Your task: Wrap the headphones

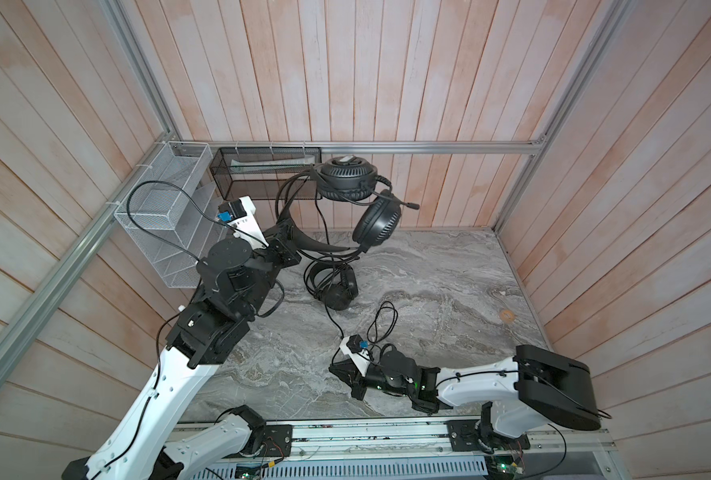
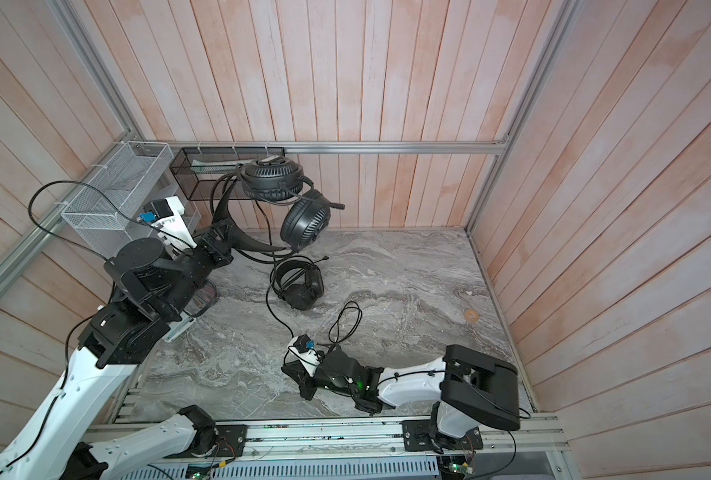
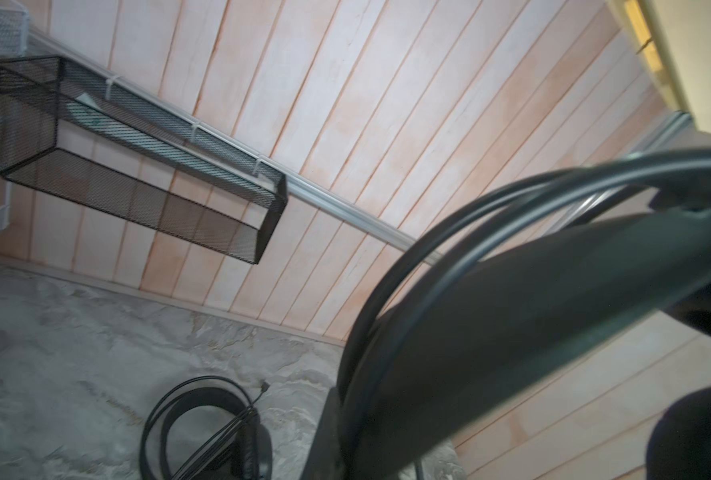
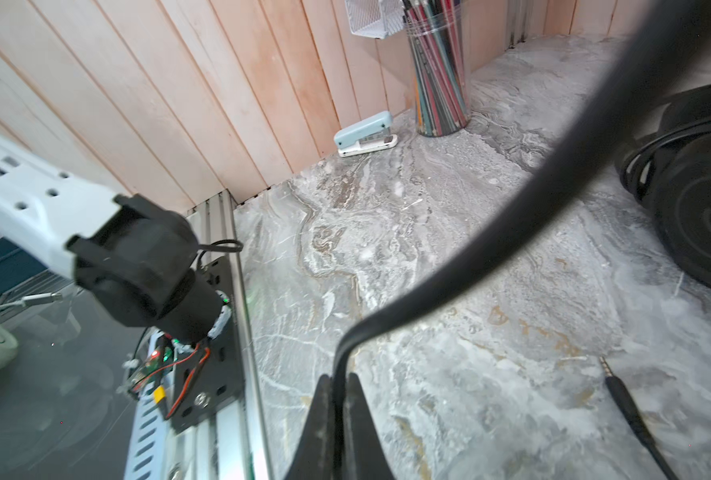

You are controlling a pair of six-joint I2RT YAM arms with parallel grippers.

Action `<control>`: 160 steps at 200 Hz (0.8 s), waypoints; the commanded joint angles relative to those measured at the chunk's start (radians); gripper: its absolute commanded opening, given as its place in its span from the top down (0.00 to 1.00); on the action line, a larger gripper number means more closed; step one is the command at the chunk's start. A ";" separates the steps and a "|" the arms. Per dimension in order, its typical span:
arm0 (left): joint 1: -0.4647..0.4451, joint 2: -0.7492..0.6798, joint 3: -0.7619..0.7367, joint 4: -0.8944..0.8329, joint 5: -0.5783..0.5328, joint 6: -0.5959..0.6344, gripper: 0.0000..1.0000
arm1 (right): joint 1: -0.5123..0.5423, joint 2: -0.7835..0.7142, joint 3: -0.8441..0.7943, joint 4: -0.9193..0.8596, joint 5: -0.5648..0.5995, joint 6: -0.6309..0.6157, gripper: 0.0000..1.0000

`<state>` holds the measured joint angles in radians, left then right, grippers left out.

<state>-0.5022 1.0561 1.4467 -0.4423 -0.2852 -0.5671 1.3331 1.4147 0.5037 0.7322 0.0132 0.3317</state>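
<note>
One of the headphones (image 1: 347, 178) (image 2: 272, 178), with grille-backed cups, hangs in the air near the back wall. My left gripper (image 1: 291, 241) (image 2: 224, 239) is shut on its wide headband (image 3: 511, 316). A second pair of headphones (image 1: 337, 286) (image 2: 299, 286) (image 3: 220, 432) (image 4: 703, 208) lies on the marble table with cable wound round it. A thin black cable (image 1: 333, 320) (image 4: 511, 232) runs down from the raised pair to my right gripper (image 1: 337, 370) (image 2: 293, 370) (image 4: 339, 380), which is shut on it low over the table's front. A jack plug (image 4: 619, 390) lies beside it.
A white wire basket (image 1: 158, 208) and a black mesh tray (image 1: 262, 166) (image 3: 137, 166) hang on the wall rail at the back left. A cup of pencils (image 4: 441, 70) and a pale blue stapler (image 4: 364, 135) stand by the left wall. A small tan ring (image 1: 507, 316) lies far right.
</note>
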 commanded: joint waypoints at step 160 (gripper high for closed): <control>0.298 0.174 -0.088 0.080 0.217 0.023 1.00 | 0.235 -0.562 0.154 -1.112 0.591 -0.010 1.00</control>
<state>-0.2173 1.2388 1.3529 -0.4660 -0.1238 -0.5232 1.5635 0.9287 0.6281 -0.2089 0.4671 0.2878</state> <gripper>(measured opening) 0.075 0.071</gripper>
